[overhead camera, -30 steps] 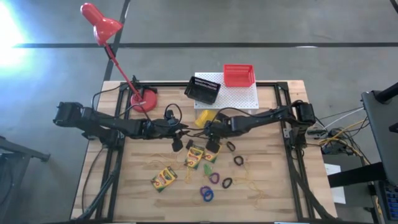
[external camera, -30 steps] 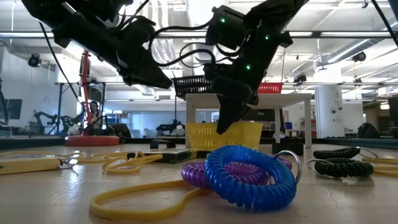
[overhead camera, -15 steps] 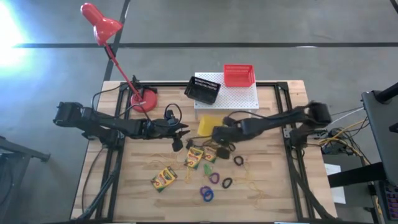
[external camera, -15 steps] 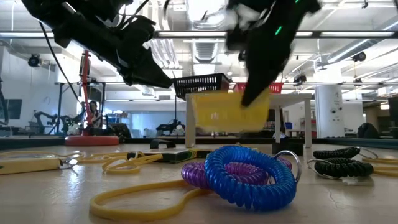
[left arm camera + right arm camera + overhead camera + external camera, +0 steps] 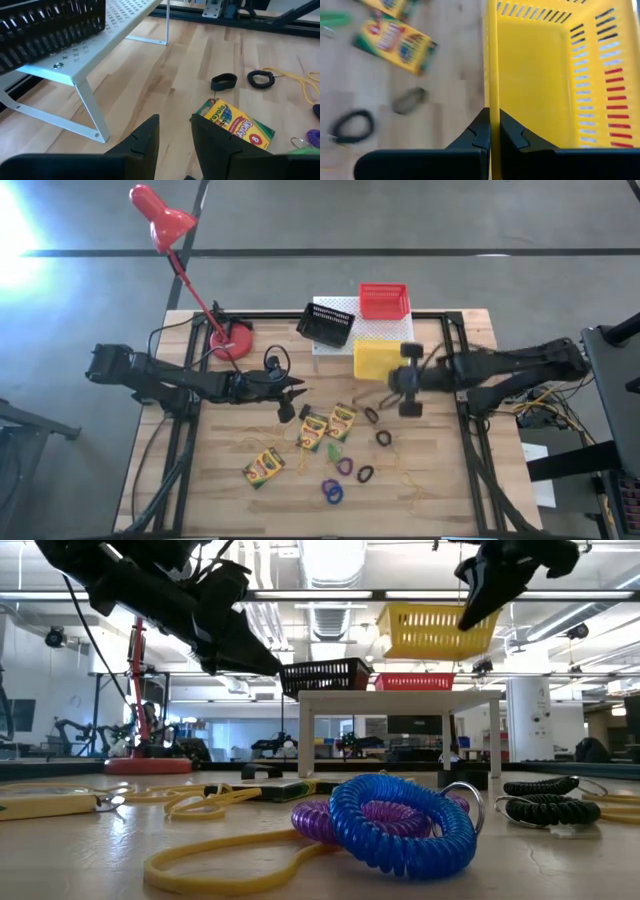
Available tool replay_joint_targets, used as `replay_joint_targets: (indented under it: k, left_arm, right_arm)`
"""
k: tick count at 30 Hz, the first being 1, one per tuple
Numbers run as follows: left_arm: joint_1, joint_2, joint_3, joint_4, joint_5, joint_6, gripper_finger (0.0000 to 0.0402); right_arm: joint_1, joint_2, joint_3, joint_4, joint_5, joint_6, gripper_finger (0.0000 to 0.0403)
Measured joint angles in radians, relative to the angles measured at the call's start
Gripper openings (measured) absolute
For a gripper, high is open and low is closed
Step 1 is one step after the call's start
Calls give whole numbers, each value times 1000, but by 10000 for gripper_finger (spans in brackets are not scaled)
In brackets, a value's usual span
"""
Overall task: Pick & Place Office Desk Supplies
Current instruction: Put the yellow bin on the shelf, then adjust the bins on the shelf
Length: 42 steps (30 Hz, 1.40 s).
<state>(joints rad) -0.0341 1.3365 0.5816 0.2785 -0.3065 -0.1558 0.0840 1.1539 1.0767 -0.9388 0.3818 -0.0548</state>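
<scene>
Right hand clamped on yellow basket rim, now lifted off the table and swung above the white stand | left hand hovers, fingers slightly apart | crayon boxes, elastic rings still scattered, unsorted.

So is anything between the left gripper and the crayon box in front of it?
Nothing visible. In the left wrist view, only bare wood lies between the left gripper and the crayon box. The stand's leg is off to one side.
</scene>
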Motion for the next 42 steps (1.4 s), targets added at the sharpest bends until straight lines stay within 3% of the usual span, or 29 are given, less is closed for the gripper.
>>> replay_joint_targets:
  k: [5,10,16,25,31,34,37,42]
  left_arm:
    - [0,0,0,13,0,-4,118]
    - [0,0,0,17,0,-14,118]
    - [0,0,0,17,0,-26,118]
    - [-1,0,0,16,0,-28,118]
    - [-1,0,0,9,0,-29,118]
    - [4,-5,0,-17,-23,-77,118]
    - [30,-42,14,-111,-115,-150,118]
    - [180,-95,75,-323,-127,-157,118]
  right_arm:
    - [-240,-23,11,-2,-193,-249,9]
    - [-410,4,11,0,-207,-305,9]
    - [-490,43,10,6,-286,-370,27]
    - [-493,55,9,41,-247,-359,97]
    - [-474,13,9,18,-203,-334,122]
    - [-421,-20,9,18,-204,-270,125]
    - [-335,-43,9,24,-203,-171,122]
    - [-136,-47,-2,91,-195,1,113]
